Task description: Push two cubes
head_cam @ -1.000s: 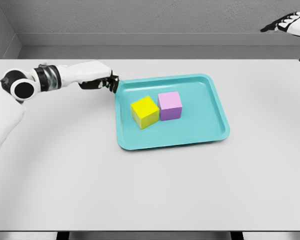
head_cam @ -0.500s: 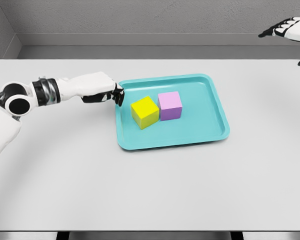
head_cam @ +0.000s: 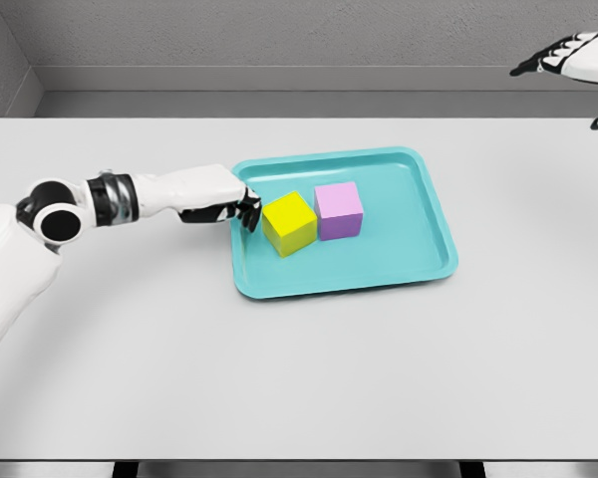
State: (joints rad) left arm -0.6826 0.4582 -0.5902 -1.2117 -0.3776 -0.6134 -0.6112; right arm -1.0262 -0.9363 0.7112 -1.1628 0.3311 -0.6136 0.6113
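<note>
Cubes first: you have a yellow cube [head_cam: 288, 223] and a purple cube [head_cam: 339, 210] side by side in the teal tray [head_cam: 434, 214], which lies flat on the white table [head_cam: 299, 368]. The yellow one sits left of the purple one and slightly nearer to you, turned a little off the tray's edges; the two look to be touching or very nearly so where their corners meet. Both stand in the left and middle part of the tray, with the right part of the tray floor bare.

Your left hand [head_cam: 224, 202] reaches in from the left, forearm stretched low across the table and over the tray's left rim. Its dark fingertips [head_cam: 249, 213] are curled downward into a loose fist, gripping nothing, and they sit right against the left face of the yellow cube; you cannot tell for certain whether they press on it or stop just short.

Your right hand [head_cam: 568, 52] shows only at the top right corner, raised above the far edge of the table and well apart from the tray. Its fingers are stretched out and relaxed, empty.
</note>
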